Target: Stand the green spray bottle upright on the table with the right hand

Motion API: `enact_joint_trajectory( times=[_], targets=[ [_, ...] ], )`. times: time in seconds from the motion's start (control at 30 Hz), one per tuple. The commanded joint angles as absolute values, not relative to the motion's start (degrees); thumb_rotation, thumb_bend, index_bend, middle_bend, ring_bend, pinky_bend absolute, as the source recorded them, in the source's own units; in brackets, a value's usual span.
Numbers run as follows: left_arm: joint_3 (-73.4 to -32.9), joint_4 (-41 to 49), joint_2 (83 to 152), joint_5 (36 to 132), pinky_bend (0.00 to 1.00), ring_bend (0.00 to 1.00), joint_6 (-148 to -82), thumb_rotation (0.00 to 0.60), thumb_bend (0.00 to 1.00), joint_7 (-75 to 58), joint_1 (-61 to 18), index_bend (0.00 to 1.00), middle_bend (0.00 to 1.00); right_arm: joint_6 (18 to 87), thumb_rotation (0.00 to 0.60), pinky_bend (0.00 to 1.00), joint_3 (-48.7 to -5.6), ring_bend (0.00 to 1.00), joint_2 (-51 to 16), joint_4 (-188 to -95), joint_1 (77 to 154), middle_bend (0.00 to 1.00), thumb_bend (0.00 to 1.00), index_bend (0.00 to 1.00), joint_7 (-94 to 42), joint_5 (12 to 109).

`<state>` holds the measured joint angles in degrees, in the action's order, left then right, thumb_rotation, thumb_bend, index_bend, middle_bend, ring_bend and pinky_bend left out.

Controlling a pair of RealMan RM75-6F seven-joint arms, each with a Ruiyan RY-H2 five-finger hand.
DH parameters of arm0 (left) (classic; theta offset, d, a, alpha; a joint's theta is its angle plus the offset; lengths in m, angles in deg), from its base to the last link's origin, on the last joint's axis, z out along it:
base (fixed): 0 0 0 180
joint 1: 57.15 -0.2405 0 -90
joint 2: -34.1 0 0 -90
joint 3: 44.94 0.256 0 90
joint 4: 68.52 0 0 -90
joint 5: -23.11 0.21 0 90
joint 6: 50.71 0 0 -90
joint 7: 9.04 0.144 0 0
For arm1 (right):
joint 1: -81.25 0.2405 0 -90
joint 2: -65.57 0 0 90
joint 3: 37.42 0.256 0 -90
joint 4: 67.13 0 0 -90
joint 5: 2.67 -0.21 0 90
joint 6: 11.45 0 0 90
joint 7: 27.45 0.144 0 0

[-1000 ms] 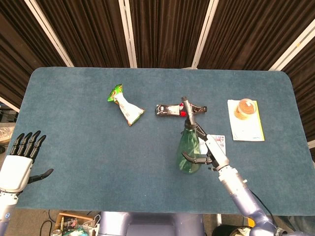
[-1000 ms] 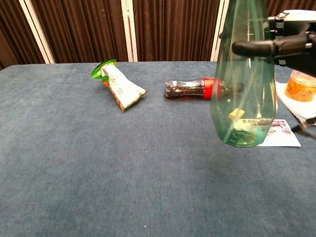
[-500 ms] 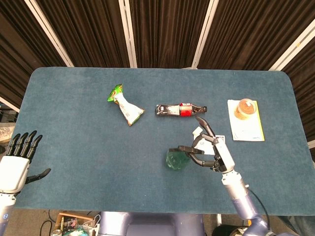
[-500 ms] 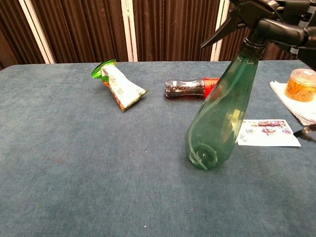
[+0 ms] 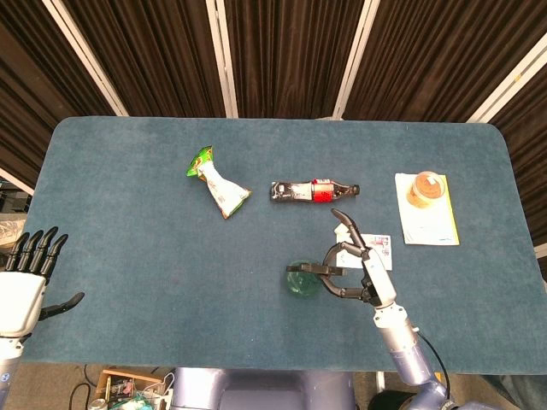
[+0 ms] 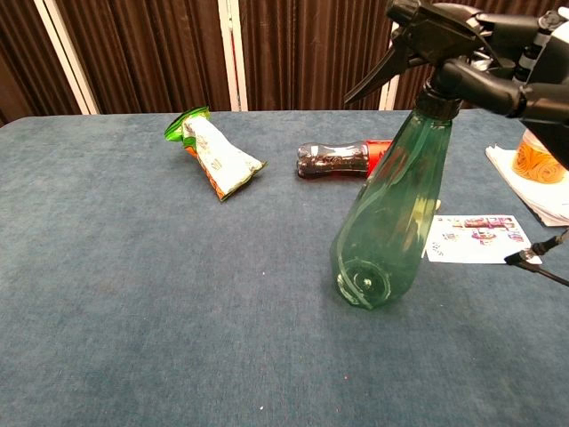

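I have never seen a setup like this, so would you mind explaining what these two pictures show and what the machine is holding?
This is a robot with two arms, each ending in a mechanical hand, working at a blue table. One picture looks down from its head; the other looks forward from its chest. The right hand grips a green spray bottle near its neck, with the bottle tilted and its base at the table. The left hand hangs open at the table's edge, holding nothing. Also lying on the table are a snack bag, a dark drink bottle on its side, a small card, and an orange cup on a paper sheet.
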<state>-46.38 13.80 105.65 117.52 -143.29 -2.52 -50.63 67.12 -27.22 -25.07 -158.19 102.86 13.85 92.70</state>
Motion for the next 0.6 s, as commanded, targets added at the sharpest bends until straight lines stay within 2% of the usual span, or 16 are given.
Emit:
enact_joint_trajectory(
  times=[0.03,0.27,0.4,0.47,0.5,0.6],
  targets=[
    [-46.4,13.8,105.6,117.6,0.05,0.0,-143.4,0.6,0.01,-2.6,-50.7,0.0,0.0,66.6,0.6,0.0,-27.7,0.0,-24.6,-158.7,103.3,0.05,0.39,0.74,13.3,92.5],
    [-46.4,13.8,105.5,117.9,0.05,0.0,-143.7,0.6,0.01,-2.9,-50.7,0.0,0.0,65.4,0.6,0.0,-28.6,0.0,-22.6,-160.4,104.4,0.0,0.24,0.41,10.8,92.1],
    [-46.4,13.8,105.4,117.8,0.05,0.0,-143.6,0.6,0.01,-3.0,-50.8,0.0,0.0,64.8,0.6,0.0,-28.9,0.0,-21.3,-161.2,105.1,0.0,0.16,0.14,8.2,92.2],
    [-46.4,13.9,105.3,117.8,0.05,0.0,-143.7,0.6,0.01,-3.0,-50.8,0.0,0.0,63.7,0.6,0.0,-29.0,0.0,-20.4,-162.3,105.6,0.0,0.13,0.04,7.5,91.7],
    [-46.4,13.9,105.3,117.8,0.05,0.0,-143.7,0.6,0.01,-3.1,-50.9,0.0,0.0,62.9,0.6,0.0,-29.1,0.0,-19.8,-162.8,105.9,0.0,0.11,0.01,6.8,91.2],
    [-46.5,14.0,105.1,117.8,0.05,0.0,-144.1,0.6,0.01,-3.4,-51.0,0.0,0.0,61.2,0.6,0.0,-28.8,0.0,-18.3,-164.6,106.5,0.0,0.08,0.0,3.9,89.7]
  ],
)
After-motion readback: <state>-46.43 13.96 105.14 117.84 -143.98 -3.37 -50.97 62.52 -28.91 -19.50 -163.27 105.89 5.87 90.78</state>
